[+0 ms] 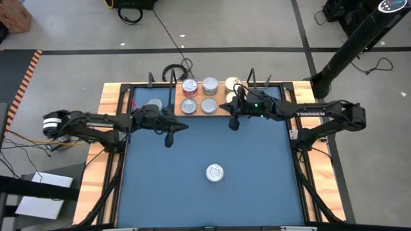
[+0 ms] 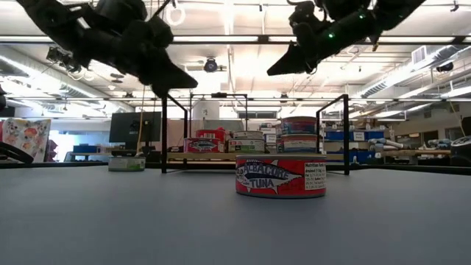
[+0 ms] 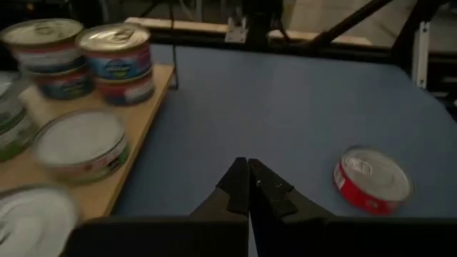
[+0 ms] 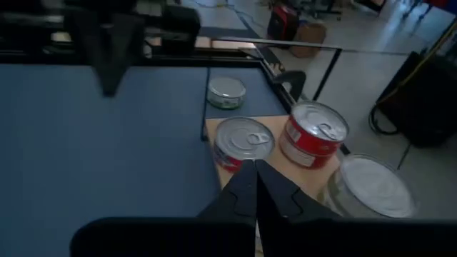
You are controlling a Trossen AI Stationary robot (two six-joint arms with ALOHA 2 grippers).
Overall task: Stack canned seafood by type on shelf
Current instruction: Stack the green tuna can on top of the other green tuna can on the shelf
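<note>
From above, the shelf (image 1: 205, 110) lies at the far edge of the blue bench (image 1: 192, 192), carrying a cluster of tins: a red-sided one (image 1: 189, 86), three silver-topped ones (image 1: 210, 85) close around it, and gold-topped ones (image 1: 232, 83) toward the right end. One more tin (image 1: 153, 104) sits on the bench just left of the shelf. A lone tuna tin (image 1: 214, 172) rests mid-bench, well apart from everything. The left gripper (image 1: 169, 139) hangs over the bench near the shelf's left end, and the right gripper (image 1: 234, 124) hovers just in front of the shelf; both have their jaws pressed together, holding nothing.

At bench height, the lone tin (its label reads "tuna") (image 2: 280, 177) stands upright in front, with the shelf (image 2: 254, 157) and its stacked tins behind, and both arms overhead.

The left wrist camera shows closed, empty jaws above the bench, the red-sided lone tin (image 3: 371, 180) beyond, and the shelf (image 3: 136, 135) alongside with stacked tins (image 3: 114, 61).

The right wrist camera shows shut jaws near the shelf's edge, with a silver-topped tin (image 4: 243, 143) beside a red tin (image 4: 314, 134).
</note>
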